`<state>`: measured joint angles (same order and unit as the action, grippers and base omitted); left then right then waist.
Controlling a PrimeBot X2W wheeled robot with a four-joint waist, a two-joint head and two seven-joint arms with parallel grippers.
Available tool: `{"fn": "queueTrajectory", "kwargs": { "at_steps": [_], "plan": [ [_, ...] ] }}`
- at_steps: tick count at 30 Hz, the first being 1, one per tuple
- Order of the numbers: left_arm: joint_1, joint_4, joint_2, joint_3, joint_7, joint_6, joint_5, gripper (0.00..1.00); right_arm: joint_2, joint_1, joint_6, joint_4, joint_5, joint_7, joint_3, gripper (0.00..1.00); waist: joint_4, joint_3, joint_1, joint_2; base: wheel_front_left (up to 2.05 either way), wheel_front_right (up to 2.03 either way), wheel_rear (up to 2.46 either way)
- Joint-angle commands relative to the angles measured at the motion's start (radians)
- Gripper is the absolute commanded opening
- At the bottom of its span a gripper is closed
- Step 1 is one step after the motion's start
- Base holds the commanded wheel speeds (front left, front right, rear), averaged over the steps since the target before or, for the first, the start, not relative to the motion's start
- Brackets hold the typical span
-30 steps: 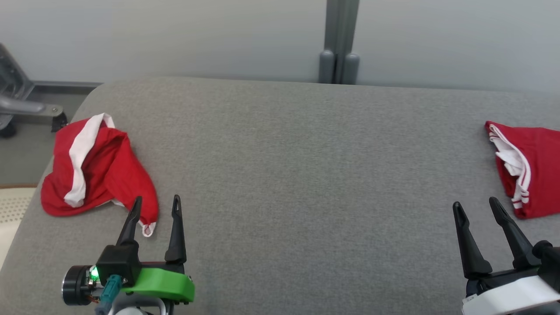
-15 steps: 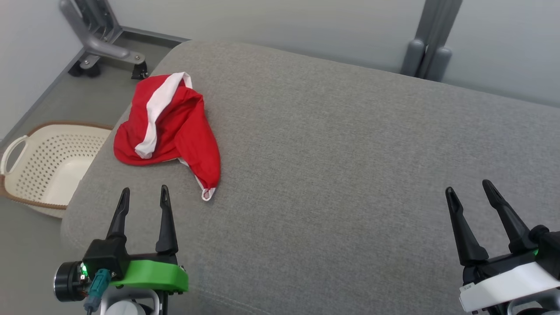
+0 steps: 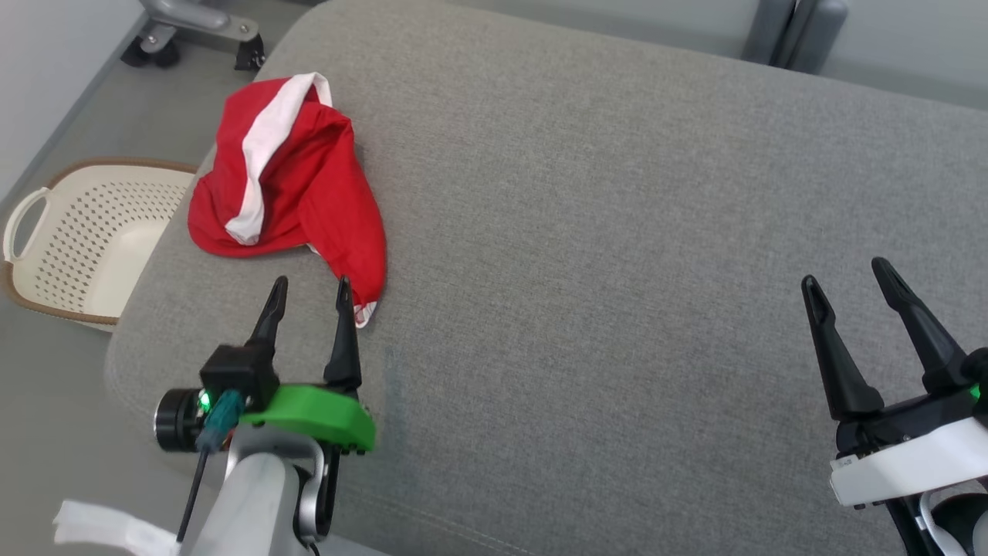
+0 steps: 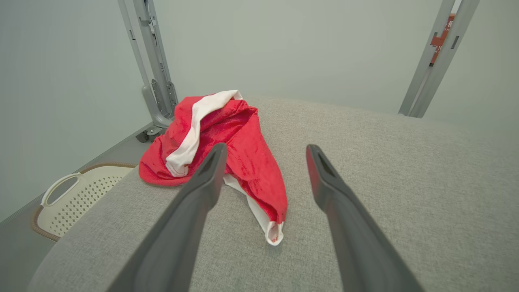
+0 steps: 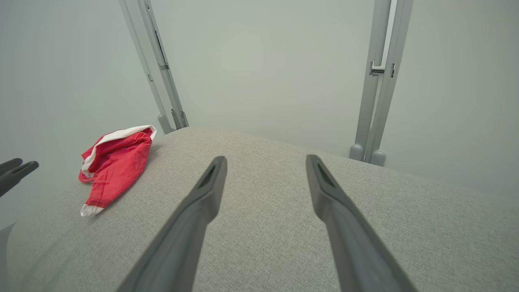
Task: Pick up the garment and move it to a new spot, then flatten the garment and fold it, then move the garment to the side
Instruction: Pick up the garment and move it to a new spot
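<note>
**Status: Garment Not Yet Picked Up**

We find a basket (image 3: 85, 232) on the floor, left of the table (image 3: 587, 232). The crumpled red-and-white garment (image 3: 309, 193) lies at the table's far left corner, ungrasped. Pickup, flattening, folding and setting aside all remain. Our left pincer (image 3: 309, 286) hovers released just near of it. Our right pincer (image 3: 845, 270), also released, hangs well apart. The left wrist view shows the garment's white-edged tip clear ahead of the fingers, whereas the head view partly hides it.
</note>
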<state>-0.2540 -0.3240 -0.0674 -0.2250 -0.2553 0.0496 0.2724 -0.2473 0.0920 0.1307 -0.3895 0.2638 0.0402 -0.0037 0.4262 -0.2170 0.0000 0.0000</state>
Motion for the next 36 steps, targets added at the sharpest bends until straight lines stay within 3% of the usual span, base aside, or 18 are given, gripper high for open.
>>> {"fn": "queueTrajectory", "kwargs": {
  "at_steps": [1,14,15,17,22,27,36],
  "plan": [
    [-0.048,-0.040,0.004,-0.004,0.009,-0.006,0.016,1.00,-0.012,-0.022,0.000,-0.010,0.008,0.006,0.000,1.00,-0.042,-0.092,0.0000,0.0000,0.00,0.00,0.00],
    [-0.345,-0.579,0.016,-0.036,0.026,-0.089,0.179,1.00,-0.051,-0.091,0.000,-0.009,0.023,-0.004,-0.007,1.00,-0.133,-0.214,0.0000,0.0000,0.00,0.00,0.00],
    [-0.357,-0.608,0.017,-0.039,0.023,-0.093,0.190,0.71,-0.052,-0.094,0.000,-0.006,0.022,-0.009,-0.009,1.00,-0.137,-0.214,0.0000,0.0000,0.00,0.00,0.00],
    [-0.370,-0.652,0.018,-0.041,0.015,-0.096,0.207,0.00,-0.053,-0.099,0.000,0.000,0.020,-0.018,-0.011,1.00,-0.144,-0.209,0.0000,0.0000,0.00,0.00,0.00],
    [-0.376,-0.675,0.010,-0.019,-0.003,-0.074,0.197,0.00,-0.052,-0.101,0.000,0.014,0.013,-0.038,-0.018,1.00,-0.162,-0.172,0.0000,0.0000,0.00,0.00,0.00],
    [-0.316,-0.463,-0.036,0.062,-0.008,-0.028,0.145,0.00,-0.039,-0.094,0.000,0.022,0.005,-0.055,-0.034,1.00,-0.182,-0.117,0.0000,0.0000,0.00,0.00,0.00],
    [-0.113,-0.048,-0.055,0.128,-0.009,0.017,0.012,0.00,-0.004,-0.053,0.000,0.038,-0.012,-0.074,-0.054,1.00,-0.231,0.001,0.0000,0.0000,0.00,0.00,0.00]
  ]
}}
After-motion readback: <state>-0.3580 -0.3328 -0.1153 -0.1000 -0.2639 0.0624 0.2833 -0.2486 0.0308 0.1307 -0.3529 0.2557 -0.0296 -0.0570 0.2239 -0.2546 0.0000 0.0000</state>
